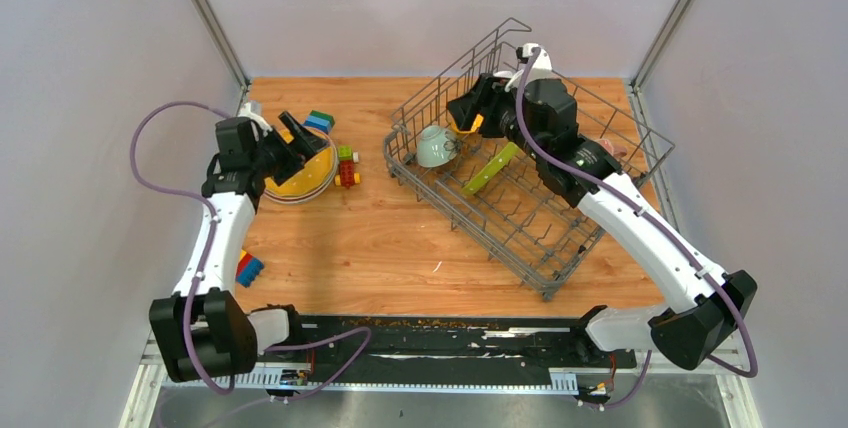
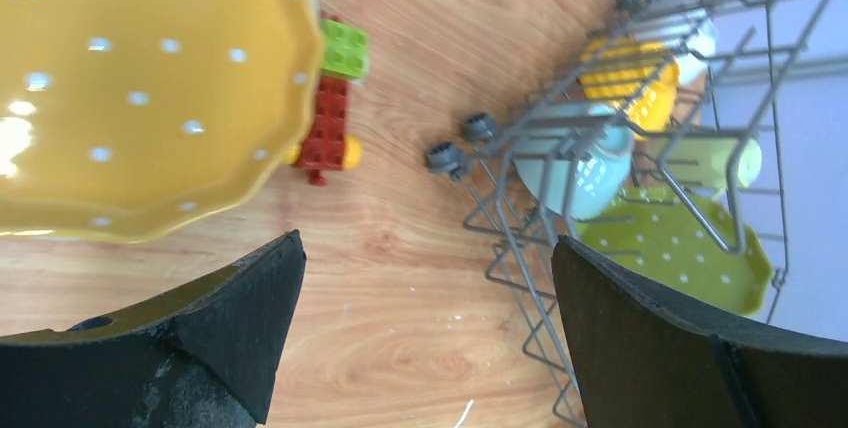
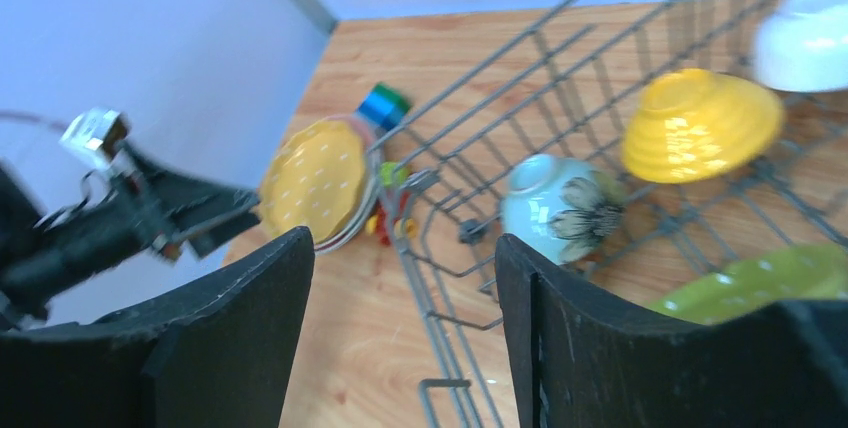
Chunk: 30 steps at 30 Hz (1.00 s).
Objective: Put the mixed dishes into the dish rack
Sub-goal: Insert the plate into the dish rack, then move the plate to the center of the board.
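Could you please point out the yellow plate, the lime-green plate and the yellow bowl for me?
yellow plate (image 2: pixel 140 88): left wrist view, middle of its dotted face.
lime-green plate (image 1: pixel 491 168): top external view, middle of the visible strip.
yellow bowl (image 3: pixel 700 123): right wrist view, middle of its ribbed side.

White bowl (image 3: pixel 808 46) (blurred) half off-frame

Pale lavender walls (image 1: pixel 90 68) with grey metal corner posts (image 1: pixel 206 13) enclose an orange-brown wooden tabletop (image 1: pixel 370 248) under even light.

White links, blk joints on left arm (image 1: pixel 215 238) & right arm (image 1: pixel 640 233), purple cables, blk jaws.
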{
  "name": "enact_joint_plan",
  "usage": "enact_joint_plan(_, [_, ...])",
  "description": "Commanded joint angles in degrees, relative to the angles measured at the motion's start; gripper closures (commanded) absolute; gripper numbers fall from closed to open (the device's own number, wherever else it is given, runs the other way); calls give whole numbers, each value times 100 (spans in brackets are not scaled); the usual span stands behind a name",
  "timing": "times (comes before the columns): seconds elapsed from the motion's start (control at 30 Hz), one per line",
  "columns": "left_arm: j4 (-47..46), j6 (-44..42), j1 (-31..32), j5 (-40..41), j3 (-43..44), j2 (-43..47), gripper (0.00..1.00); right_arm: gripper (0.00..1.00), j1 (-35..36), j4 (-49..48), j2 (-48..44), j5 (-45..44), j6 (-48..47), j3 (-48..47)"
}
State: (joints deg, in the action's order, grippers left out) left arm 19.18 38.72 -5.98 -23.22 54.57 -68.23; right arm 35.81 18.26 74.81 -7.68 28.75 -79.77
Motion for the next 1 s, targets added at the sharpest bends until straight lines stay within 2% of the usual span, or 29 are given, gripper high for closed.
enact_joint_plan(0.0, [-26, 180, -602, 132, -205, 309, 0, 31, 4, -665, -4, 1765, -394, -237])
enact_joint_plan(0.17, [-108, 309, -1307, 166, -469, 343, 0, 31, 57, -753, 436, 3277, -440, -643])
enact_joint_plan(0.33, [-85, 258, -1571, 701, -459, 221, 0, 31, 352, -385, 1228, 3654, -545, -1210])
enact_joint_plan(0.67, [-171, 122, -1912, 1033, -293, -468, 0, 33, 1097, 913, 2720, 3302, -1038, -2748])
enact_joint_plan(0.8, [-363, 127, -2150, 975, -242, -826, 0, 33, 1428, 1636, 3509, 3100, -1302, -3732])
enact_joint_plan(0.97, [-544, -12, -2320, 865, -64, -1384, 2, 35, 1810, 2109, 4633, 2203, -1439, -4913])
